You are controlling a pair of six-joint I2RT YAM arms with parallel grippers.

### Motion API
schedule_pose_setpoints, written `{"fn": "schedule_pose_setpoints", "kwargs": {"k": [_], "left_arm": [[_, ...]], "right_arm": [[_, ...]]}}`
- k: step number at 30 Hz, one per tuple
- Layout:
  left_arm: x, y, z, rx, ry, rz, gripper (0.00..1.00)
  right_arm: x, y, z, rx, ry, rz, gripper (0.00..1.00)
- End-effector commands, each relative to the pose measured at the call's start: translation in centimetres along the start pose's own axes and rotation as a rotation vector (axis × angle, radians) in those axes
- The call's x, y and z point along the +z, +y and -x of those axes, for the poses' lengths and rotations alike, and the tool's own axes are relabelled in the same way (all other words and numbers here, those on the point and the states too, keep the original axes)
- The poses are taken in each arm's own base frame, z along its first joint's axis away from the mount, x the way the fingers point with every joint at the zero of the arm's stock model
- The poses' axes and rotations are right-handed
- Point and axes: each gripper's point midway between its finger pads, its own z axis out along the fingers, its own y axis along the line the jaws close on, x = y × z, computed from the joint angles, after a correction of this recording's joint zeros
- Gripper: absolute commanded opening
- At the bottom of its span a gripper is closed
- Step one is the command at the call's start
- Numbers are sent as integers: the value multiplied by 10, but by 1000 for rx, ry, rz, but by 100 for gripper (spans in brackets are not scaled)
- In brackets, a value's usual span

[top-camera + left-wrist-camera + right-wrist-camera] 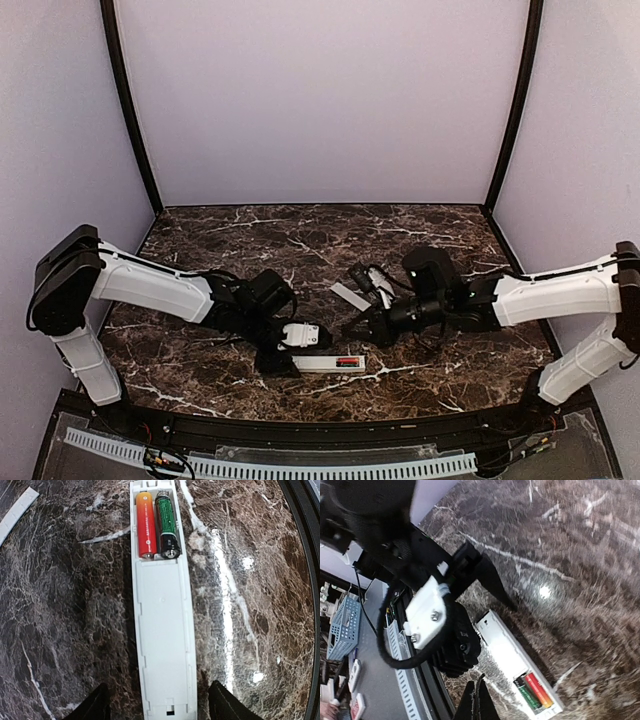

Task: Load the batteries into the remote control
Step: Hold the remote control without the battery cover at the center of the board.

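Note:
The white remote control [162, 630] lies flat on the marble table with its battery slot uncovered. The red battery [146, 525] and the dark green and black battery [167, 527] lie side by side in the slot. My left gripper [160, 702] is open, one finger on each side of the remote's near end, with a gap on both sides. From above the remote [328, 363] is front centre, with my left gripper [285, 360] at its left end. My right gripper [478, 700] is shut and empty, above and behind the remote [512, 657]; from above it [355, 333] hovers just behind the remote.
A thin flat white cover plate [349, 295] lies on the table behind the remote, also at the top left of the left wrist view [17, 512]. The table's black front rim [320, 425] runs close in front of the remote.

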Motion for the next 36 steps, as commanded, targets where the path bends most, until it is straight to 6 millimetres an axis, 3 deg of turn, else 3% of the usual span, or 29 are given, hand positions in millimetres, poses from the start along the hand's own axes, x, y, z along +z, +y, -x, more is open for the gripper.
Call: {"fn": "schedule_pose_setpoints", "kwargs": {"k": [1, 8, 20, 28, 36], "left_arm": [[2, -1, 5, 7, -16, 18, 65], [8, -9, 6, 42, -15, 32, 57], [9, -13, 6, 45, -6, 35, 40], [10, -17, 7, 48, -4, 31, 29], [12, -23, 10, 36, 1, 21, 21]], "right_arm": [[32, 5, -23, 311, 82, -14, 0], [50, -4, -34, 450, 118, -40, 0], [54, -23, -47, 541, 169, -171, 0], [60, -22, -57, 543, 228, -190, 0], [54, -17, -56, 572, 247, -222, 0]]}}
